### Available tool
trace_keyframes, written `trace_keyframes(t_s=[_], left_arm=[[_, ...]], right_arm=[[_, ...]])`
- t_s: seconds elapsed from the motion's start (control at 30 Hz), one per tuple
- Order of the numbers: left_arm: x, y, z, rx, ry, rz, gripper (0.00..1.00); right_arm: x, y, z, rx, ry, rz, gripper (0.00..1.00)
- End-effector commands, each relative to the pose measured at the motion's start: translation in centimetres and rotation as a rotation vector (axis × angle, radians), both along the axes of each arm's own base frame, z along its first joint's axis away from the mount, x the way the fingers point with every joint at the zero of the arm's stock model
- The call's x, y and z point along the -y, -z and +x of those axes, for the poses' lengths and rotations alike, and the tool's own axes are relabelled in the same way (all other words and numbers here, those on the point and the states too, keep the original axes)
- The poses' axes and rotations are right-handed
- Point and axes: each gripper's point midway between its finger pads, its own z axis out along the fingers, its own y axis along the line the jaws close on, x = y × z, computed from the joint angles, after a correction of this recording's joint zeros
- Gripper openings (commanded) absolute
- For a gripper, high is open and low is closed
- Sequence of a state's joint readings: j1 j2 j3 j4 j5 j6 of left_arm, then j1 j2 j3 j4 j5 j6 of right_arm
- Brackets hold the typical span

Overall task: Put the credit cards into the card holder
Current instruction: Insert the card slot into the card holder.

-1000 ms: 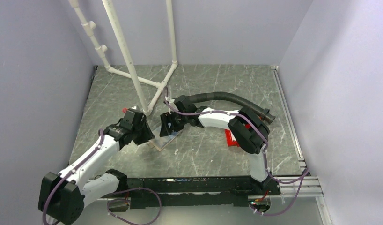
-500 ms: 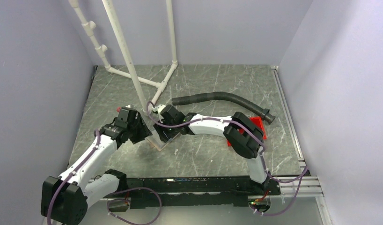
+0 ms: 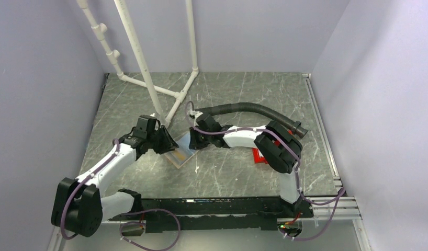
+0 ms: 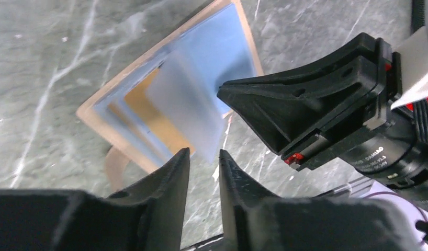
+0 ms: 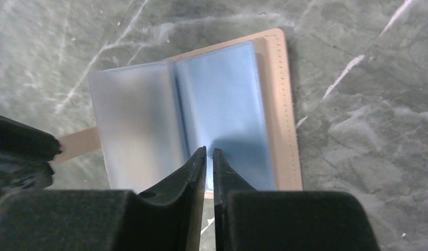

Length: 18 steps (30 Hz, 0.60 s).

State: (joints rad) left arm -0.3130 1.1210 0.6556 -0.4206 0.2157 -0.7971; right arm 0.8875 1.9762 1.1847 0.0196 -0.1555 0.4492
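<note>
The top external camera looks down from high behind the near edge over the whole table (image 3: 227, 172). Both wrist cameras look down from close up at the open card holder (image 5: 227, 99), which lies left of centre in the overhead frame.

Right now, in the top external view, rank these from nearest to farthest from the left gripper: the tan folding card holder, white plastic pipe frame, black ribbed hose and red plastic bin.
1. tan folding card holder, at the jaws of the left gripper.
2. white plastic pipe frame, just behind.
3. black ribbed hose, back right.
4. red plastic bin, far right, partly hidden.
</note>
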Motion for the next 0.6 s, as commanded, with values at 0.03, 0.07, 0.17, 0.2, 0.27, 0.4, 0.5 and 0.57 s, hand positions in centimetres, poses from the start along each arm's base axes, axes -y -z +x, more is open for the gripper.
trace_keyframes(t_s=[0.03,0.07,0.17,0.2,0.27,0.4,0.5,0.57], left_arm=[[1.7,0.3,1.6,0.039,0.053,-0.066,0.23],[1.6,0.8,1.5,0.029,0.050,-0.062,0.21],[1.5,1.6,1.3,0.015,0.046,-0.056,0.19],[1.4,1.9,1.3,0.007,0.041,-0.049,0.16],[1.0,2.4,1.1,-0.020,0.030,-0.026,0.09],[0.3,1.9,0.4,0.004,0.013,-0.012,0.23],[-1.0,1.0,-0.2,0.041,-0.027,0.023,0.35],[-1.8,0.6,-0.6,0.051,-0.043,0.046,0.44]], right_arm=[[-1.1,-1.7,-0.6,-0.201,-0.025,0.259,0.07],[-0.9,-1.5,-0.7,-0.228,-0.028,0.275,0.05],[-0.7,-1.2,-0.7,-0.247,-0.028,0.284,0.05],[-0.7,-1.2,-0.7,-0.248,-0.030,0.286,0.05],[-0.6,-1.4,-0.6,-0.248,-0.033,0.288,0.05],[-0.1,-2.3,-0.3,-0.126,-0.073,0.209,0.19],[0.3,-3.1,0.2,0.029,-0.077,0.069,0.39],[0.5,-3.4,0.1,0.100,-0.082,-0.025,0.46]])
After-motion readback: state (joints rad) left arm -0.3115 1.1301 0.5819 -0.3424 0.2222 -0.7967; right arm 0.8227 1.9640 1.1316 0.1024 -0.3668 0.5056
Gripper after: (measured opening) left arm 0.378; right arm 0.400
